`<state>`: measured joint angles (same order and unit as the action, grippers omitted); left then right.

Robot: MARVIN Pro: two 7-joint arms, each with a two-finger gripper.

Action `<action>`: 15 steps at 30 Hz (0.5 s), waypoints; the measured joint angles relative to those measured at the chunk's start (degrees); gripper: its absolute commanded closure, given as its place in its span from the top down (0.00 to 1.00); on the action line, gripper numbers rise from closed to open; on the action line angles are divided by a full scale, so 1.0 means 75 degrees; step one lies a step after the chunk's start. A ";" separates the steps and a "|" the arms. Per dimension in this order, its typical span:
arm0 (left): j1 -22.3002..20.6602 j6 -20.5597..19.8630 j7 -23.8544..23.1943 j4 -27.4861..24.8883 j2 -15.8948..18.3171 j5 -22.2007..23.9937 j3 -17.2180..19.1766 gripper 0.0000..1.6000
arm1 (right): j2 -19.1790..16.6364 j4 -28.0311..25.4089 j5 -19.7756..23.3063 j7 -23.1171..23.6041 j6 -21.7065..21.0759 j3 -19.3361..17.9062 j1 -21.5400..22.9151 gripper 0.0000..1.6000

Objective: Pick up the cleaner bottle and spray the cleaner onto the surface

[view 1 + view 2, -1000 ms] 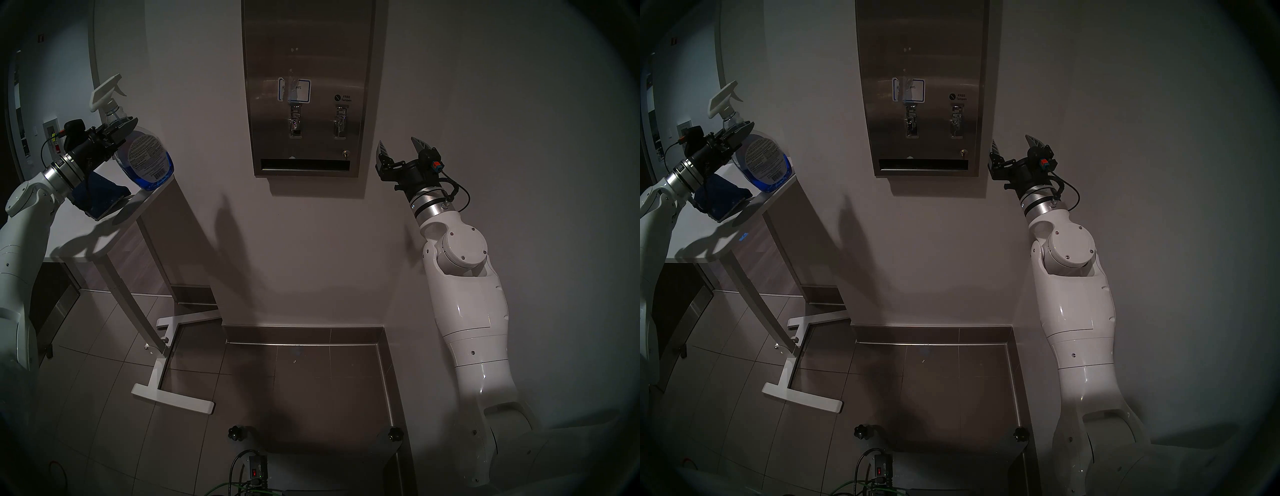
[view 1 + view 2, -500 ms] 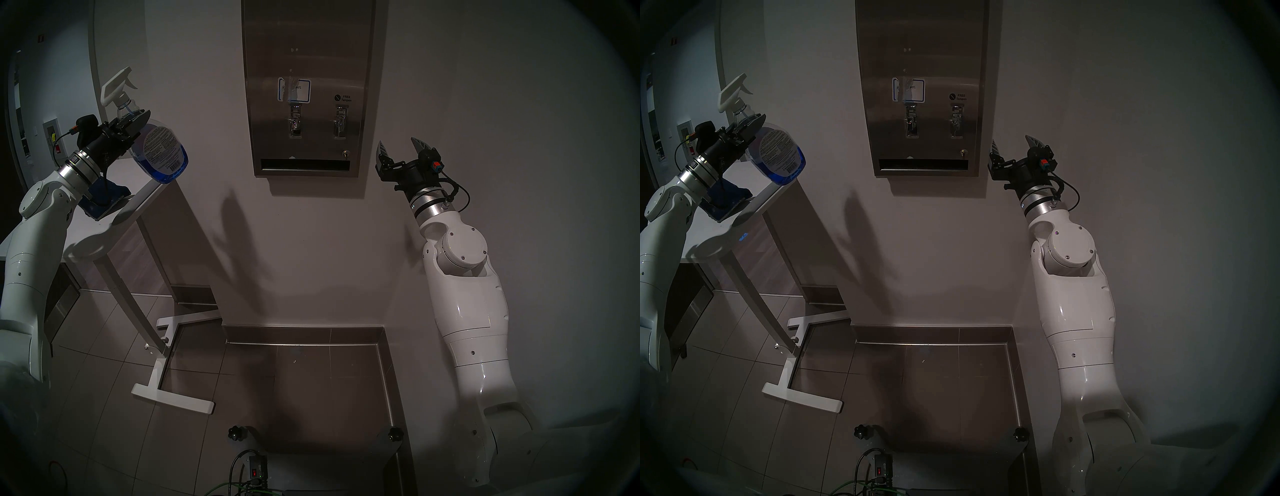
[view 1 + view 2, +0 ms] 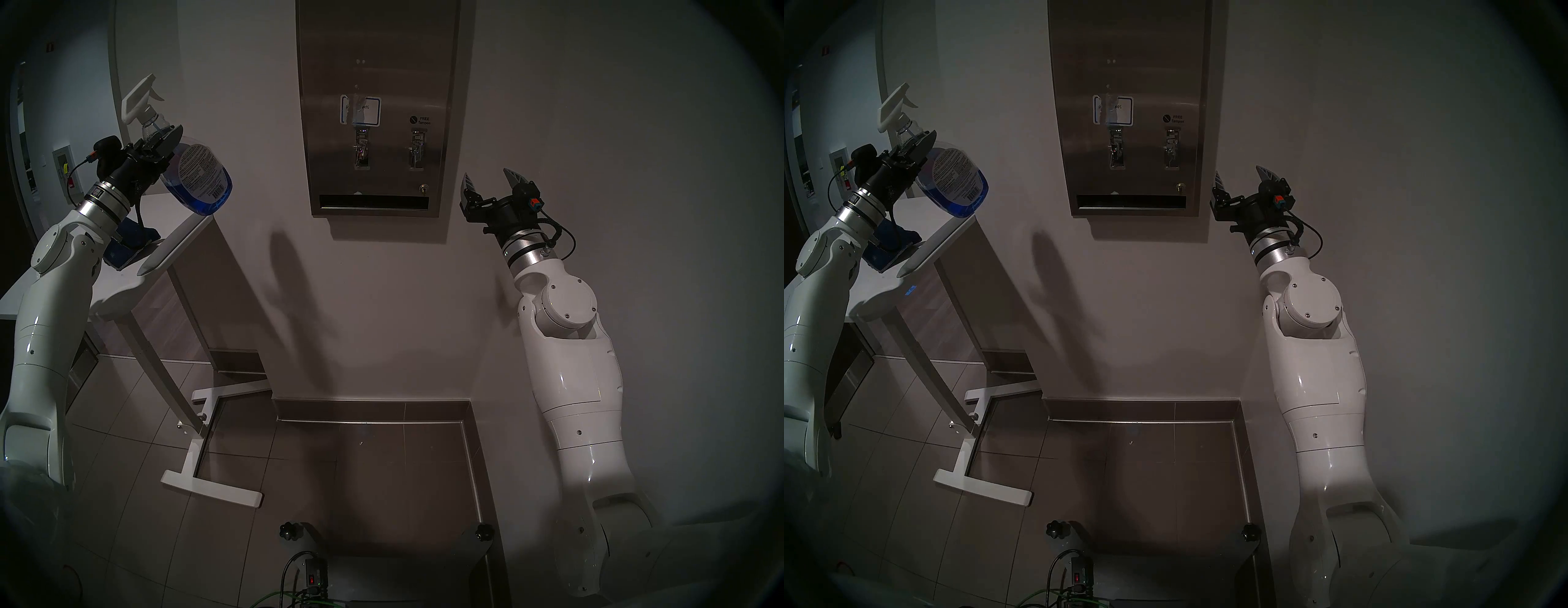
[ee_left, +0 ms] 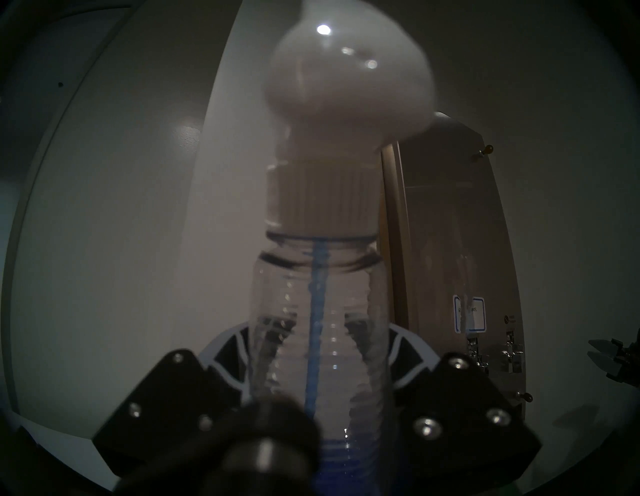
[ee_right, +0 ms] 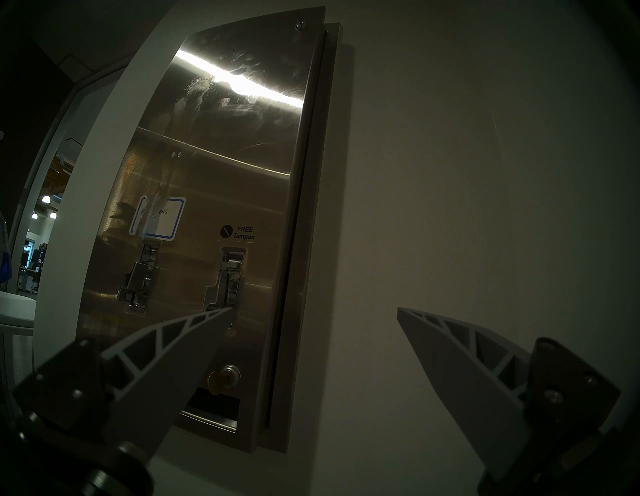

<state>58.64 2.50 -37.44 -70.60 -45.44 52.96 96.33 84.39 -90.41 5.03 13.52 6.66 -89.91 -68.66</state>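
Note:
My left gripper [image 3: 163,142] is shut on the neck of the cleaner bottle [image 3: 199,178], clear plastic with a white trigger nozzle [image 3: 140,99], a white barcode label and blue cleaner [image 3: 208,206] pooled at its base. The bottle hangs tilted in the air above the white table's corner, left of the steel dispenser panel [image 3: 377,55]. In the left wrist view the bottle neck [image 4: 318,311] sits between my fingers. My right gripper [image 3: 490,180] is open and empty, just right of the panel's lower edge. The panel [image 5: 214,156] stands in the left half of the right wrist view with its two levers.
A white table [image 3: 178,237] stands at the left with a dark blue cloth [image 3: 131,242] on it, partly behind my left wrist. The table's white legs and foot [image 3: 212,488] stand on the tiled floor. The panel has a blue-bordered sticker [image 3: 360,110] and a dark slot [image 3: 373,201].
My left gripper has moved the bottle slightly to the right, toward the panel. The right arm has not moved.

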 measured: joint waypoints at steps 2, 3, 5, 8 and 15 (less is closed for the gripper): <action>0.0123 0.0005 0.0208 -0.0159 -0.0055 0.0000 0.0096 0.00 | 0.0000 0.0000 0.0000 0.0000 0.0000 0.0000 0.0000 1.00; 0.0188 0.0006 0.0320 -0.0243 -0.0084 0.0000 0.0141 0.00 | 0.0000 0.0000 0.0000 0.0000 0.0000 0.0000 0.0000 1.00; 0.0316 0.0008 0.0543 -0.0408 -0.0141 -0.0001 0.0233 0.00 | 0.0000 -0.0001 0.0000 0.0000 0.0000 0.0000 0.0000 1.00; 0.0496 0.0009 0.0857 -0.0638 -0.0226 -0.0005 0.0364 0.00 | 0.0000 -0.0003 0.0000 0.0000 0.0000 0.0000 0.0000 1.00; 0.0870 0.0009 0.1567 -0.1149 -0.0416 -0.0019 0.0626 0.00 | -0.0001 -0.0006 0.0000 0.0000 0.0000 0.0001 0.0000 1.00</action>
<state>65.17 2.57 -25.69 -79.22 -48.56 52.82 101.03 84.38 -90.45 5.03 13.52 6.66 -89.91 -68.66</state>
